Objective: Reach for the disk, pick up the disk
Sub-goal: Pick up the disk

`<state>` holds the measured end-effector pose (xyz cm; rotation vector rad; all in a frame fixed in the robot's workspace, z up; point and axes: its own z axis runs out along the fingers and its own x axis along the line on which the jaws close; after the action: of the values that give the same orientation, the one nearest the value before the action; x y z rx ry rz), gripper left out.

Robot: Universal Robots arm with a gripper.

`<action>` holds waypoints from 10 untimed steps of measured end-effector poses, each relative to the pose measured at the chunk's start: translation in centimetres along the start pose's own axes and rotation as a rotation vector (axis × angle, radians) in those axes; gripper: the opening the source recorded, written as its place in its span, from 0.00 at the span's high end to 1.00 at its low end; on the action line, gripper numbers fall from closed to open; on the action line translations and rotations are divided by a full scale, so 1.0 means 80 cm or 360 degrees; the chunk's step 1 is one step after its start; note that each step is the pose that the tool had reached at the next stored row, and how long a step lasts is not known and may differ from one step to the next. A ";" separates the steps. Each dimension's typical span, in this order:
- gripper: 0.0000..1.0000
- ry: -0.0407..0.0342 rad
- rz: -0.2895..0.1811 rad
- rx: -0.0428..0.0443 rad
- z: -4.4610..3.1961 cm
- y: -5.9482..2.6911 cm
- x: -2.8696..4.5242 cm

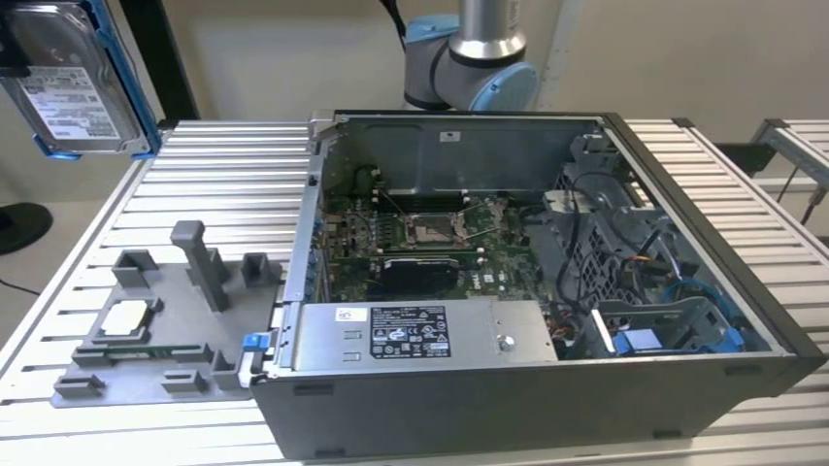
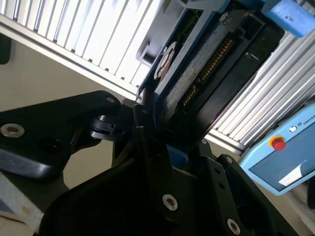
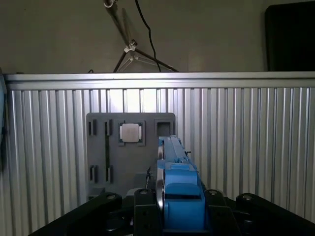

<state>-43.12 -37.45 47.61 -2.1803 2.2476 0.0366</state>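
We see the disk [image 1: 76,83] up in the air in the top corner on the exterior view's left, well above the ribbed tabletop [image 1: 725,165]. Its white label faces the camera and its blue bracket [image 1: 115,68] runs round its edges. It hangs slightly tilted and touches neither the tabletop nor anything lying on it.

In the first wrist view we look along the disk edge-on. The black pincer [image 3: 179,214] grips it from both sides, closed narrowly onto the blue frame. In the second wrist view we see the same grasp from close by. One end of the disk, with its row of gold contacts [image 2: 216,56], stands out past the dark fingers [image 2: 143,132] that clamp it.

Beyond the held disk, in the first wrist view, a grey fixture plate [image 3: 98,147] lies flat on the tabletop. A small square silver chip [image 3: 131,132] sits in one of its pockets.

In the exterior view that plate lies just beside the open computer case [image 1: 518,408], on the exterior view's left of it. Inside the case we make out the green motherboard [image 1: 414,228]. A long grey box [image 1: 414,335] with a black-and-white label runs along the near wall. The arm's silver-and-blue joint [image 1: 473,58] rises behind the case.

In the second wrist view a light-blue control unit [image 2: 278,157] with a red button shows past the disk.
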 end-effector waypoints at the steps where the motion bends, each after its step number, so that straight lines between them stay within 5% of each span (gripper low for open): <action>1: 1.00 0.0000 0.0000 0.0000 -0.0014 0.000 0.0000; 10: 1.00 0.0000 0.0000 0.0000 -0.0166 0.000 -0.0004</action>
<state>-43.12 -37.45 48.94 -2.1804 2.2477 0.0366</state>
